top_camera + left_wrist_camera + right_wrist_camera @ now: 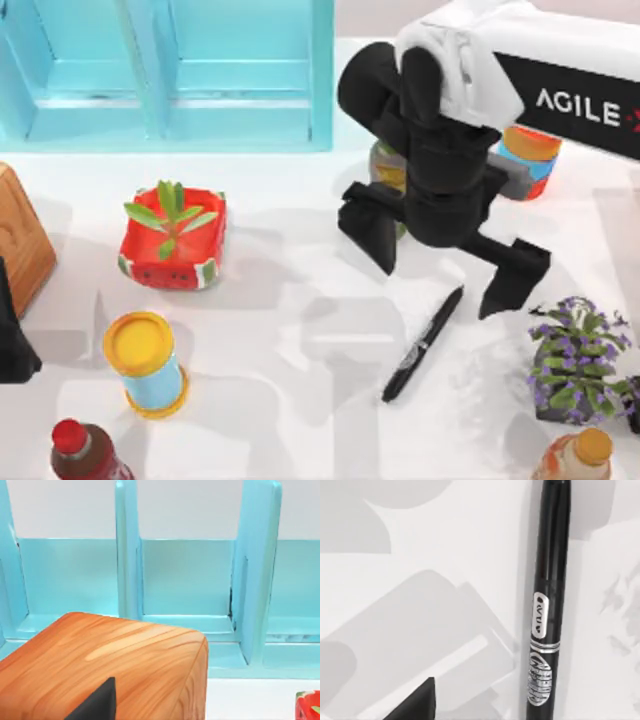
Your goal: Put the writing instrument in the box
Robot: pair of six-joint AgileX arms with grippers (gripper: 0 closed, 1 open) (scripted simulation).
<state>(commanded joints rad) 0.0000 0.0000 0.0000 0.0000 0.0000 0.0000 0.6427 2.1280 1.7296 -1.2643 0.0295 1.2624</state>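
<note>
Along the desk's (300, 330) left edge sits a rounded wooden block (20, 240) with smooth orange grain, and the left gripper (12, 345) is parked just below it; whether its fingers are open or closed cannot be told. Behind, at the far edge, stands one glossy turquoise box (170, 75) split by upright dividers. Next comes one square watermelon-patterned pot (172, 240) holding a green sprout, then one cylindrical can (147, 362) with a yellow lid, and one red-capped bottle (85, 452) at the near edge. Right of centre lies the single pen (423, 344), slim, black and glossy, with white lettering on its barrel, flat on the white surface and slanted. The right gripper (445, 260) hovers over it, its two black fingers spread wide and holding nothing. One purple-flowered plant (575, 360) stands by the right edge.
</note>
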